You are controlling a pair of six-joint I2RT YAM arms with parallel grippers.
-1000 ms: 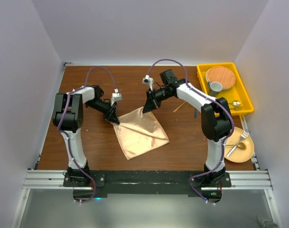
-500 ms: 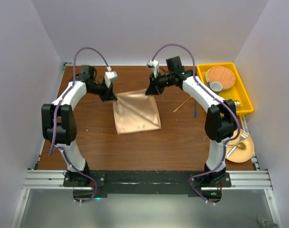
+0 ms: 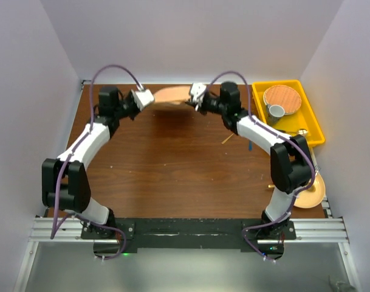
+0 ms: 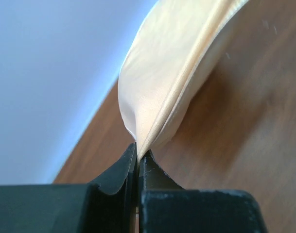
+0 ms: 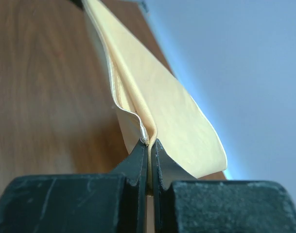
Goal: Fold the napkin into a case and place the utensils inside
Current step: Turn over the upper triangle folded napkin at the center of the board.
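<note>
napkin (image 3: 171,95) moved: 1 s ago it lay flat mid-table, skewed like a diamond; 0.5 s ago it was dragged further back and squared up; now it's off the wood, hanging at the far edge of the table (image 3: 172,170) by the back wall, strung between both grippers, and from above it reads as a thin band. left gripper (image 3: 152,99) and right gripper (image 3: 191,101) both travelled away from the bases and came up with it. both arms far more stretched out, left elbow swung wide to the left

Overhead view looks down; both wrist views closely share the napkin (image 3: 172,95).
</note>
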